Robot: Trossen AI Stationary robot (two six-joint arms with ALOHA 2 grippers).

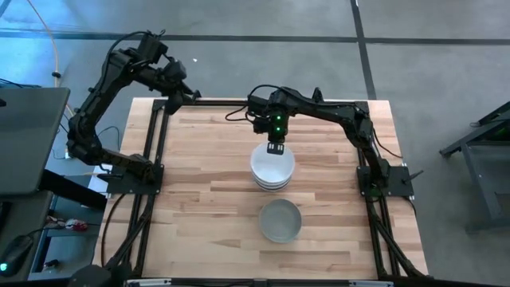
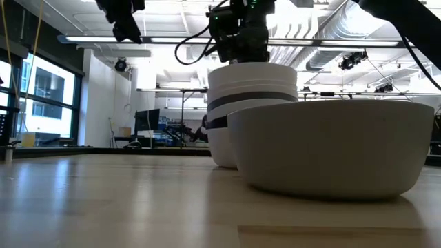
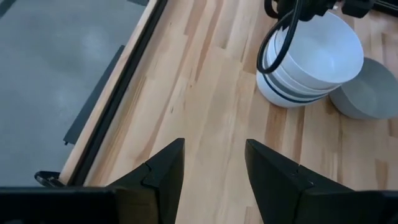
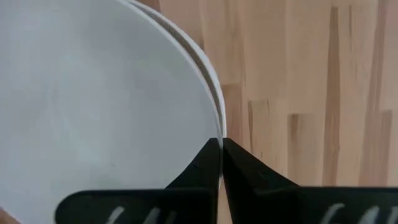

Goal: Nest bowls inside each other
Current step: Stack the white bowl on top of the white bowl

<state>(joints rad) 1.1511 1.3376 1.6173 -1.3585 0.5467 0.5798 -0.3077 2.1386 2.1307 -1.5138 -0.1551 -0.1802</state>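
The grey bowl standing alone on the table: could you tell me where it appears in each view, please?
High view: grey bowl, nearer the front edge than the white stack.
Low view: large, right foreground.
Left wrist view: beside the stack.
Right wrist view: not in it.
Shared landmark: the stack.

The stack of glossy round white bowls (image 1: 272,166) shows a thin black band partway down its side, the rim of a dark bowl between the white ones. The single round grey bowl (image 1: 280,221) beside it is plain matt grey, without pattern. The table (image 1: 199,183) is pale butcher-block wood in long honey-coloured strips, framed in black rails. Both arms and their fingers (image 3: 165,168) are black
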